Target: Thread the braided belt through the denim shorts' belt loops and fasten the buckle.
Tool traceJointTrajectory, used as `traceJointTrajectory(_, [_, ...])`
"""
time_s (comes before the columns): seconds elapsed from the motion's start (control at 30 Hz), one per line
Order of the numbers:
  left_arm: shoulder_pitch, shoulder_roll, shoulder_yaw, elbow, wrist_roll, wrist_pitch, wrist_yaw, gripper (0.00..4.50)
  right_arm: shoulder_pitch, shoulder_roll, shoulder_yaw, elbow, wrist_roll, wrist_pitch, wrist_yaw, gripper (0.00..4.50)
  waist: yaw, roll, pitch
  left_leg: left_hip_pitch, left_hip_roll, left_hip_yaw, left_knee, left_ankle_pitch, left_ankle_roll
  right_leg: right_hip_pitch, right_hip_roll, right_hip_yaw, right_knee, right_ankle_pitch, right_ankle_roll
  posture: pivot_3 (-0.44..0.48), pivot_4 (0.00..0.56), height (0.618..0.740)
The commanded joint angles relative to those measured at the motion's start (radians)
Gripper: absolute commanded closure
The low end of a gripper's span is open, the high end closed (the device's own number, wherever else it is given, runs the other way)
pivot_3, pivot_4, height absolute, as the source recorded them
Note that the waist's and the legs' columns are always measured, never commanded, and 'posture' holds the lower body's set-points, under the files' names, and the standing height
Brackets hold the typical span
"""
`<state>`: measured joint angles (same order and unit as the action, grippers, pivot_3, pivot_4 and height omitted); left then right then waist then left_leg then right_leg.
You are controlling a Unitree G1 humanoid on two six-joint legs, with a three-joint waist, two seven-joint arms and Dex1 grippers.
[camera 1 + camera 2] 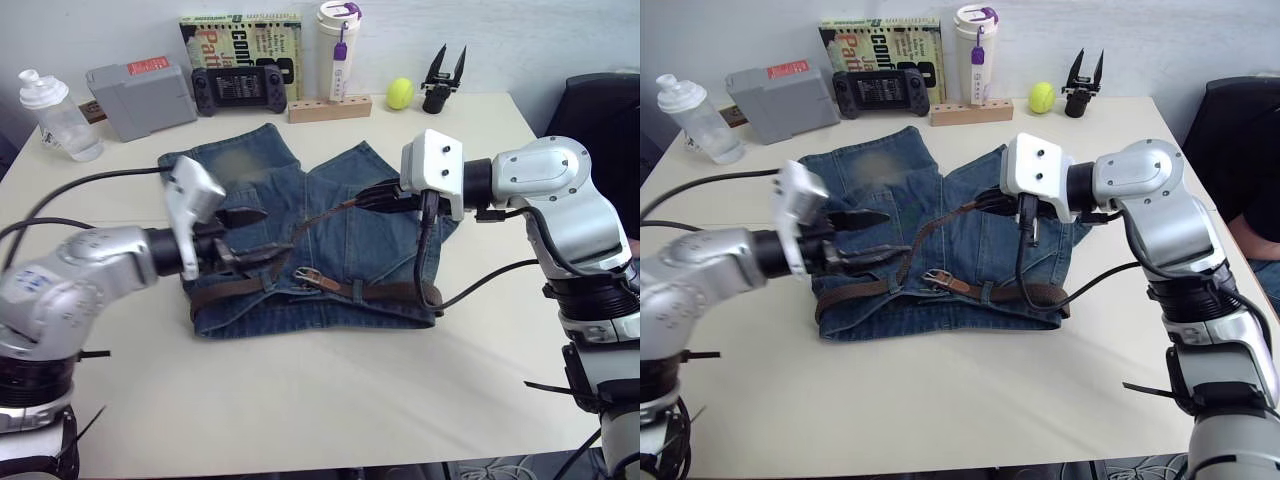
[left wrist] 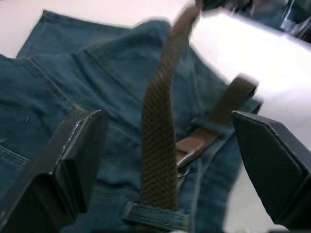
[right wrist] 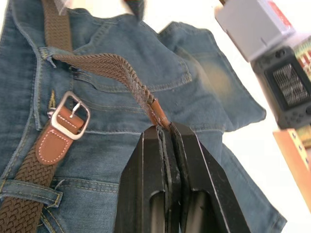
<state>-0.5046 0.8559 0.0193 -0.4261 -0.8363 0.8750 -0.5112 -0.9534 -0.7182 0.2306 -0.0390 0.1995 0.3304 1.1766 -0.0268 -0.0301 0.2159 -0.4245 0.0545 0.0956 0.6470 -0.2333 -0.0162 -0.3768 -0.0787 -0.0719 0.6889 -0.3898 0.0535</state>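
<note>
Risk first: right gripper (image 3: pixel 165 127) is pinching only the tan leather tip of the braided belt (image 3: pixel 104 63), fingers pressed together on it, and that tip is smooth and narrow. If the pull toward 2 o'clock is running harder than the loop lets the strap slide, the leather is likely to slip out of the pads. Same pull could drag the denim shorts (image 1: pixel 330 225) across the table (image 1: pixel 330 390), since nothing is visibly pinning them down; bunching at the waistband would then be closing the belt loops (image 2: pixel 155 216).

Left gripper (image 2: pixel 170 160) is hovering over the waistband at about 9 o'clock of the shorts, fingers (image 2: pixel 80 145) spread wide on either side of the raised strap, gripping nothing. Closing from there might be catching denim along with the belt.

The buckle (image 3: pixel 70 115) is lying flat on the waistband near 6 o'clock of the shorts, unfastened, its prong resting across the frame. The free tail is rising from a loop just beside it, at its 9 o'clock side, so a slack drop could be tangling the strap over it.

Materials: belt is dark-brown open weave, flexible, probably grippy against denim. End pieces are stitched tan leather, stiffer. Buckle is a rectangular silver metal frame. Shorts are faded blue denim, soft, creased, with yellowish worn patches.
</note>
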Motion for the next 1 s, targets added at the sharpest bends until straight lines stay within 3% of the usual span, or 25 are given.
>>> traceJointTrajectory(0.03, [-0.03, -0.071, -0.09, -0.02, 0.216, -0.131, 0.074, 0.08, -0.023, -0.003, -0.044, -0.059, 0.018, 0.047, -0.018, 4.5, 0.001, 0.0, 0.0, 0.0, 0.0, 0.0, 0.0, 0.0, 0.0, 0.0, 0.0, 0.0, 0.0, 0.0, 0.0, 0.0, 0.15, 0.693])
traceJointTrajectory(0.13, [-0.043, -0.136, -0.104, -0.013, 0.263, -0.164, 0.077, 0.08, -0.018, -0.003, -0.048, -0.078, 0.024, 0.075, -0.023, 4.5, 0.0, 0.0, 0.0, 0.0, 0.0, 0.0, 0.0, 0.0, 0.001, 0.0, 0.0, 0.0, 0.001, 0.0, 0.0, 0.0, 0.15, 0.693])
traceJointTrajectory(0.43, [-0.067, -0.214, -0.171, 0.02, 0.428, -0.257, 0.034, 0.08, -0.007, -0.006, -0.049, -0.112, 0.029, 0.109, -0.03, 4.5, 0.002, 0.0, 0.0, 0.0, 0.0, 0.0, 0.0, 0.001, 0.001, 0.0, 0.0, 0.0, 0.001, 0.0, 0.0, 0.0, 0.15, 0.693])
traceJointTrajectory(0.53, [-0.081, -0.238, -0.184, 0.035, 0.473, -0.297, 0.019, 0.97, -0.004, -0.006, -0.049, -0.121, 0.031, 0.118, -0.033, 4.5, 0.001, 0.0, 0.0, 0.0, 0.0, 0.0, 0.001, 0.001, 0.001, 0.0, 0.0, 0.0, 0.001, 0.0, 0.0, 0.0, 0.15, 0.693])
traceJointTrajectory(0.8, [-0.101, -0.309, -0.123, 0.081, 0.493, -0.35, 0.003, 4.48, 0.005, -0.011, -0.051, -0.139, 0.027, 0.132, -0.049, 4.5, 0.002, 0.0, 0.0, 0.0, 0.0, 0.0, 0.001, 0.001, 0.001, 0.0, 0.0, -0.001, 0.001, 0.0, 0.0, 0.0, 0.15, 0.693])
traceJointTrajectory(1.0, [-0.105, -0.311, -0.08, 0.126, 0.493, -0.338, -0.032, 4.48, 0.005, 0.007, -0.08, -0.133, 0.033, 0.144, -0.107, 4.5, 0.0, 0.0, 0.0, 0.0, 0.0, 0.001, 0.0, 0.001, 0.001, 0.0, 0.0, -0.001, 0.0, 0.0, 0.0, 0.0, 0.15, 0.693])
